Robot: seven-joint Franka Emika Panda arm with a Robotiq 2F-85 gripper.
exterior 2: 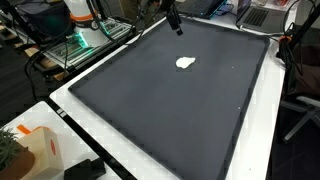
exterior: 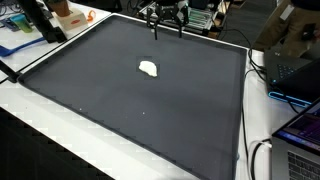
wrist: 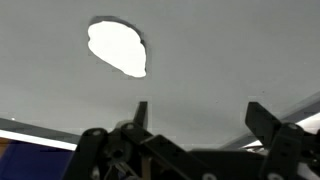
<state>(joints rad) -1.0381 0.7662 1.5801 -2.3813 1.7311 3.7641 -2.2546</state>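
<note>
White lump (exterior: 148, 68): in an exterior view it lay crumpled on the dark mat (exterior: 100, 110), near the mat's middle.
Gripper (exterior: 168, 34): in an exterior view it hung over the mat's far edge, well apart from the lump, jaws wide, empty.
Mat (exterior 2: 150, 120): in an exterior view it bore the lump (exterior 2: 185, 63), with the gripper (exterior 2: 177, 27) above the edge beyond.
Wrist view: the lump (wrist: 118, 48) lay on the mat (wrist: 220, 60), ahead of the wide-spread gripper (wrist: 200, 112).
Handling: it seemed light, soft and crushable; a pinch across its narrow width looked best.

Large dark grey mat (exterior: 150, 110) covers a white table (exterior: 60, 140); light even, from overhead. Laptop (exterior: 300, 140) at one edge; orange-and-white box (exterior 2: 42, 150) at a corner; cluttered benches (exterior 2: 60, 40) behind.
</note>
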